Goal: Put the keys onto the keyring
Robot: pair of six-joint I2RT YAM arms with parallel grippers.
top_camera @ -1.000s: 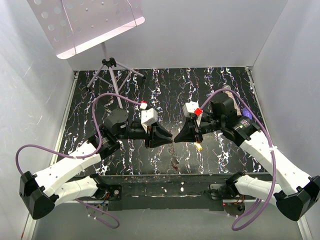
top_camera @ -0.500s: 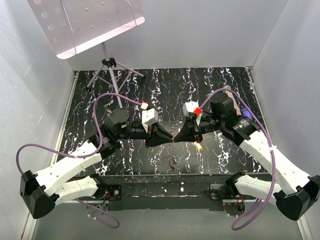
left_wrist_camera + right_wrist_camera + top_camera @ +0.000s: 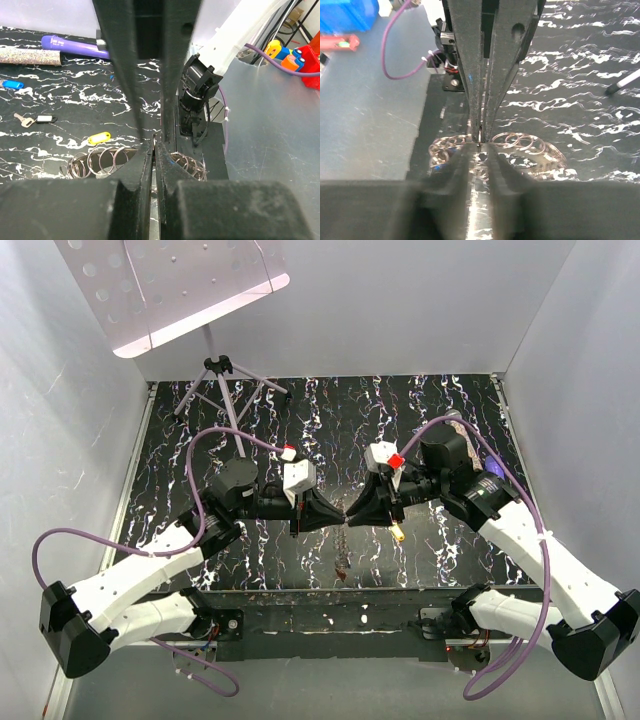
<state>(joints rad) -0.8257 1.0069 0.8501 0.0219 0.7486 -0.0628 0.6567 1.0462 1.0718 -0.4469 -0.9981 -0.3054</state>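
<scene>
My left gripper (image 3: 337, 517) and right gripper (image 3: 353, 515) meet tip to tip above the table's middle. A chain of linked metal keyrings (image 3: 343, 565) hangs from that meeting point well above the table. In the left wrist view the left gripper (image 3: 155, 146) is shut on the keyring wire, with rings (image 3: 95, 160) fanning out either side. The right gripper (image 3: 480, 145) stands slightly open, a narrow gap between its fingers, at the same rings (image 3: 525, 142). On the table lie a yellow-headed key (image 3: 98, 137), a blue one (image 3: 11, 84) and a silver one (image 3: 21, 119).
A purple microphone and a glittery tube (image 3: 30, 55) lie at the table's right. A tripod stand (image 3: 225, 380) rises at the back left. White walls enclose three sides. The black mounting rail (image 3: 330, 605) runs along the near edge.
The left gripper has closed onto the keyring. The right gripper's fingers have parted a little. The hanging ring chain has shifted slightly; both arms stay about where they were.
</scene>
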